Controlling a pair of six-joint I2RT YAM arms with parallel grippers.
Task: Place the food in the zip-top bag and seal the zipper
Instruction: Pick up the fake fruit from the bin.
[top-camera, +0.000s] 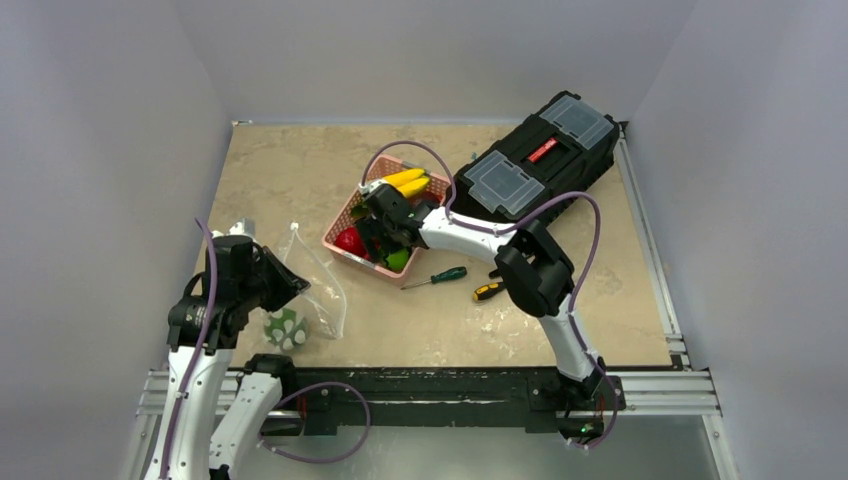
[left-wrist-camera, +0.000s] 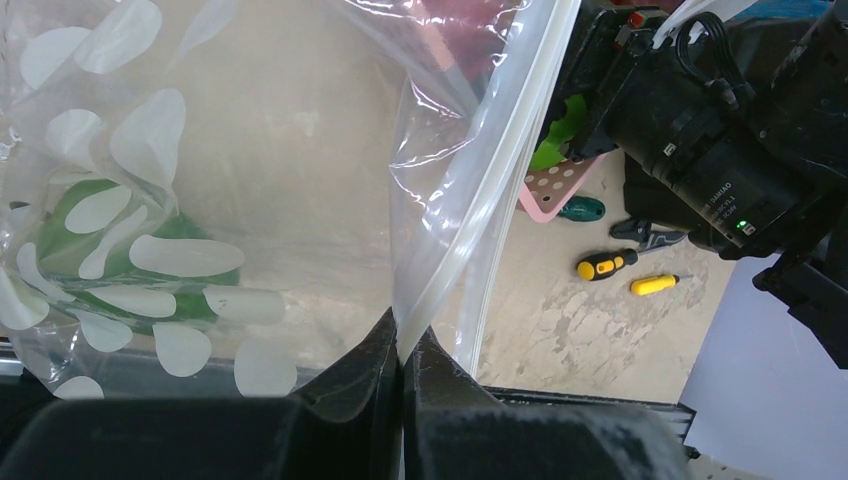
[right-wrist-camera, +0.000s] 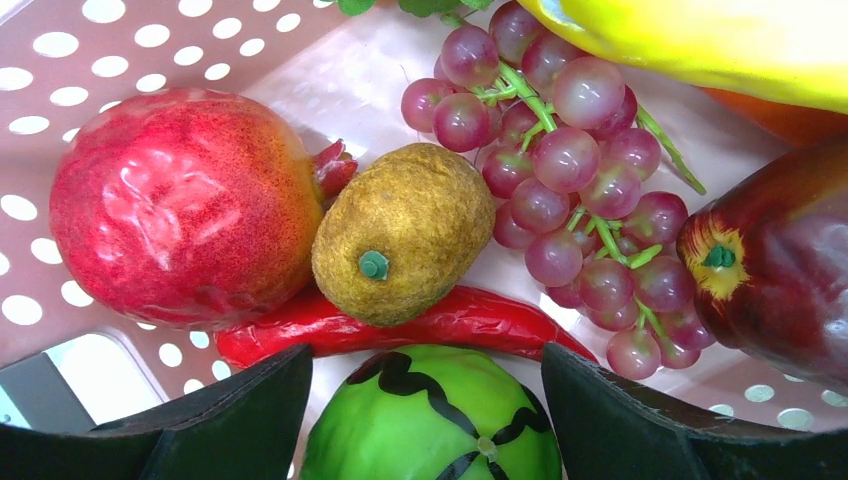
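Observation:
The clear zip-top bag (top-camera: 315, 290) with a green, white-spotted bottom (left-wrist-camera: 120, 250) hangs at the left. My left gripper (left-wrist-camera: 402, 335) is shut on its mouth edge beside the zipper strip (left-wrist-camera: 510, 160). The pink basket (top-camera: 350, 215) holds the food: a yellow banana bunch (top-camera: 408, 182), a red pomegranate (right-wrist-camera: 185, 205), a brown kiwi (right-wrist-camera: 405, 232), pinkish-red grapes (right-wrist-camera: 570, 190), a red chilli (right-wrist-camera: 450, 318), a dark-red apple (right-wrist-camera: 780, 260) and a green melon (right-wrist-camera: 432, 420). My right gripper (right-wrist-camera: 428, 400) is open inside the basket, its fingers on either side of the green melon.
A black toolbox (top-camera: 540, 160) with a red label stands behind the basket at the right. A green-handled screwdriver (top-camera: 447, 274) and a yellow-and-black one (top-camera: 488, 291) lie in front of the basket. A yellow-handled one (left-wrist-camera: 655, 284) shows in the left wrist view.

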